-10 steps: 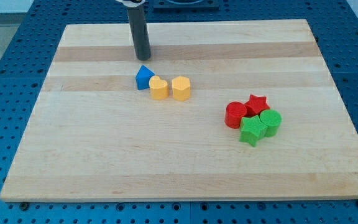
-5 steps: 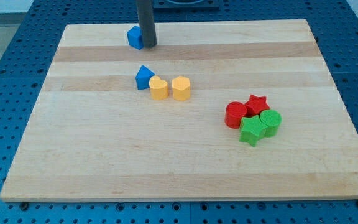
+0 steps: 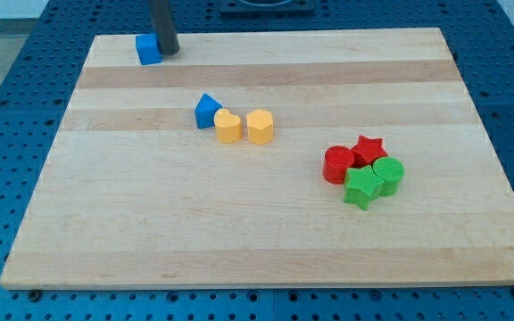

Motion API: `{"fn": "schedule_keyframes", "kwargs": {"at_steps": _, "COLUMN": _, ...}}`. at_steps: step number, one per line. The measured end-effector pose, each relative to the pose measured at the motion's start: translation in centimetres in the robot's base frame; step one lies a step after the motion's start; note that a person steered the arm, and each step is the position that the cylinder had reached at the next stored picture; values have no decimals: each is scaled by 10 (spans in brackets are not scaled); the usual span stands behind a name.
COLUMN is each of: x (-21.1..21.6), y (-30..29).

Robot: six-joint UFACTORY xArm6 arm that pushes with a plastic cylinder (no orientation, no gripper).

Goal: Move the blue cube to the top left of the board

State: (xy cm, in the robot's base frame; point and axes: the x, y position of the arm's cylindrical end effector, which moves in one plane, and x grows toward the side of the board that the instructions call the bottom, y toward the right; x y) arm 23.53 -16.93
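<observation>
The blue cube sits near the top left corner of the wooden board. My tip is at the cube's right side, touching or nearly touching it. The dark rod rises from there out of the view's top.
A blue pointed block, a yellow heart-like block and a yellow hexagonal block lie in a row near the board's middle. At the right, a red cylinder, a red star, a green star and a green cylinder are bunched together.
My tip has moved up and to the view's left, and the blue cube has slid left along the top edge with it. The other blocks have not moved.
</observation>
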Motion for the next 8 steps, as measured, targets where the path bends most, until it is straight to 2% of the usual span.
{"fn": "schedule_keyframes", "kwargs": {"at_steps": 1, "x": 23, "y": -10}}
{"fn": "schedule_keyframes", "kwargs": {"at_steps": 4, "x": 15, "y": -56}}
{"fn": "schedule_keyframes", "kwargs": {"at_steps": 6, "x": 15, "y": -54}}
{"fn": "schedule_keyframes", "kwargs": {"at_steps": 7, "x": 43, "y": 1}}
{"fn": "schedule_keyframes", "kwargs": {"at_steps": 8, "x": 43, "y": 84}}
